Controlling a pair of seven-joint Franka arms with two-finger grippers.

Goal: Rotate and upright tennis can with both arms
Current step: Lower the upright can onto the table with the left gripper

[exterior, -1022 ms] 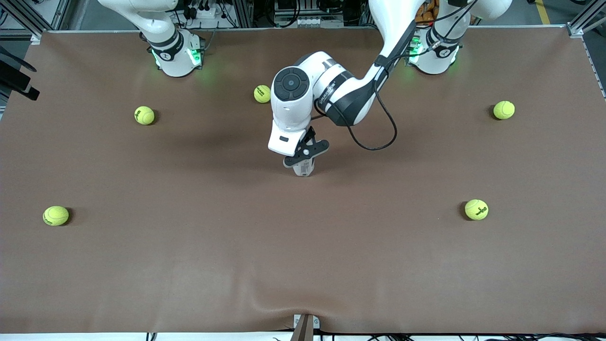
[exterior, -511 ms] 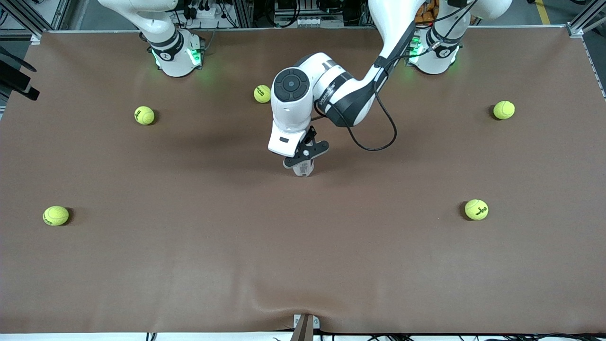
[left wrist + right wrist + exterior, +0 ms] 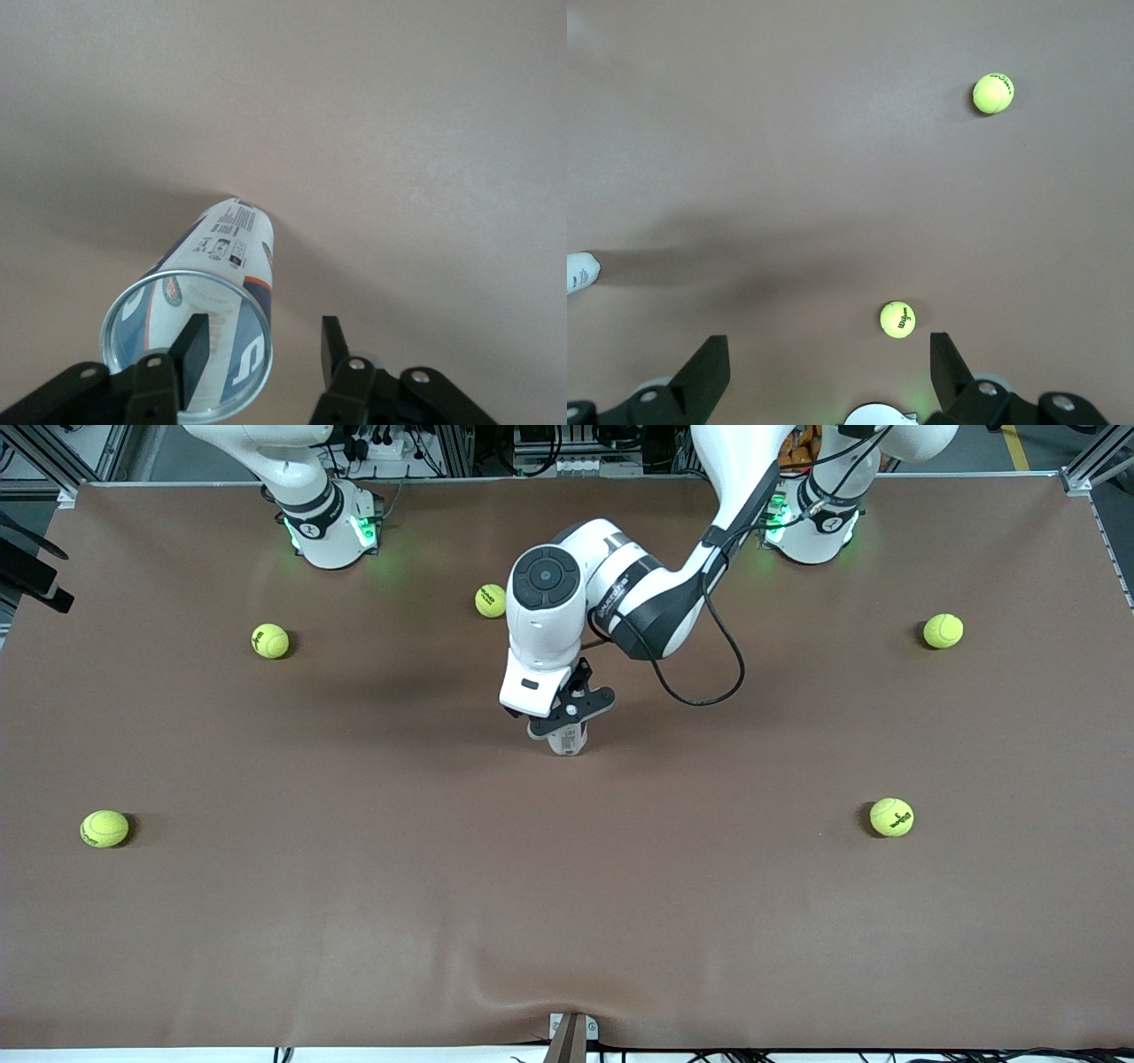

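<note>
The tennis can (image 3: pixel 567 742) stands upright on the brown table (image 3: pixel 354 912) near its middle. The left wrist view shows its white label with blue print and its open silvery rim (image 3: pixel 188 341). My left gripper (image 3: pixel 568 717) is just over the can's top and open. In the left wrist view (image 3: pixel 261 332), one finger (image 3: pixel 189 343) is over the can's mouth and the other (image 3: pixel 332 341) is outside the wall, and neither presses on it. My right gripper (image 3: pixel 824 354) is open and empty, waiting high over its own end of the table. It is partly in the front view, at the left edge.
Several yellow-green tennis balls lie around: one (image 3: pixel 491 600) by the left arm's elbow, one (image 3: pixel 270 640) and one (image 3: pixel 104 828) toward the right arm's end, one (image 3: pixel 943 631) and one (image 3: pixel 891 817) toward the left arm's end. A black cable (image 3: pixel 709 682) loops beside the left arm.
The left gripper and wrist have lifted slightly off the can. The can stays upright in the same spot. The balls have not moved.
</note>
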